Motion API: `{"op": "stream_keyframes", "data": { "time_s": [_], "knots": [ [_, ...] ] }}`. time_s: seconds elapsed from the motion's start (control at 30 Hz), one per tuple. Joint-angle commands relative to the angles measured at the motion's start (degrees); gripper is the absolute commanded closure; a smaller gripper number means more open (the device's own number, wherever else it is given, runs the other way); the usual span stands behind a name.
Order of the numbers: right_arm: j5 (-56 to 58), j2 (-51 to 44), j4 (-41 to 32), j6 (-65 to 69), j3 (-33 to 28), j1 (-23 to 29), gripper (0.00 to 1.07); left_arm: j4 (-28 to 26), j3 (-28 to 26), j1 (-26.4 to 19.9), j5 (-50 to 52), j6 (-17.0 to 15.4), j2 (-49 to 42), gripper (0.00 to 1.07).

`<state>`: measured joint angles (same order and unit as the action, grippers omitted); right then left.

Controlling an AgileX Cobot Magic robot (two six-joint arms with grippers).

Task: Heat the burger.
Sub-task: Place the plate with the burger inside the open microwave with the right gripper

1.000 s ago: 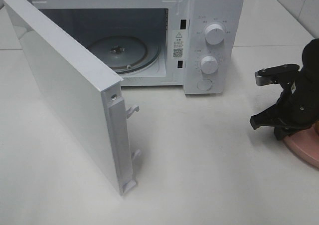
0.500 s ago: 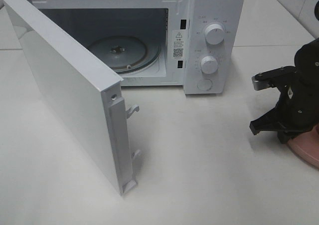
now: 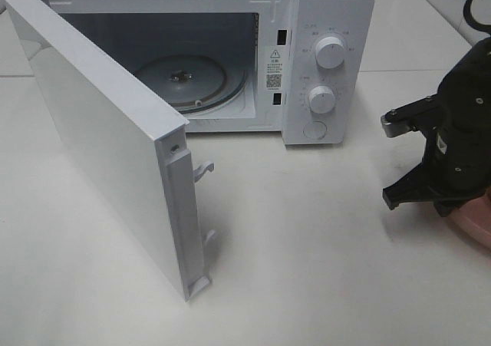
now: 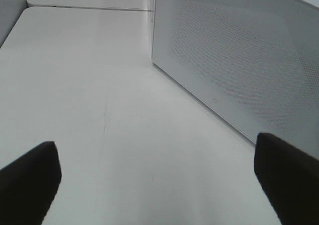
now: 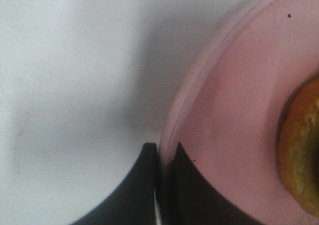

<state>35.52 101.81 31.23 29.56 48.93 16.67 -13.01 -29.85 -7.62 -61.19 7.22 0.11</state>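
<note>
The burger (image 5: 301, 150) shows only as a golden-brown edge on the pink plate (image 5: 234, 110) in the right wrist view. My right gripper (image 5: 163, 148) is shut on the plate's rim, one finger under and one over it. In the exterior view my right gripper (image 3: 459, 205) is at the table's right edge, above the plate (image 3: 477, 222), and the arm hides the burger. My left gripper (image 4: 159, 185) is open and empty, low over the table beside the microwave door. It is out of the exterior view.
The white microwave (image 3: 326, 24) stands at the back, its door (image 3: 107, 139) swung wide open toward the front left. The glass turntable (image 3: 184, 77) inside is bare. The door's outer face (image 4: 239, 60) shows in the left wrist view.
My right arm has shifted slightly left and risen toward the camera, covering more of the pink plate. The microwave and its door have not moved.
</note>
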Motion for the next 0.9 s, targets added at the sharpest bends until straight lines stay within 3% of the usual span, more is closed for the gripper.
{"op": "stream_keyframes", "data": {
  "time_s": [0.03,0.6,0.9],
  "knots": [
    [3.55,-1.6,5.21,2.98,-0.74,2.01,1.07,-0.23,0.06,0.34,-0.23,-0.11,0.0,0.07],
    [8.71,-13.01,9.74,6.59,-8.82,9.68,1.07,-0.23,0.06,0.34,-0.23,-0.11,0.0,0.07],
    [13.87,-19.77,10.14,6.65,-12.83,17.53,1.07,-0.23,0.06,0.34,-0.23,-0.11,0.0,0.07]
  ]
}}
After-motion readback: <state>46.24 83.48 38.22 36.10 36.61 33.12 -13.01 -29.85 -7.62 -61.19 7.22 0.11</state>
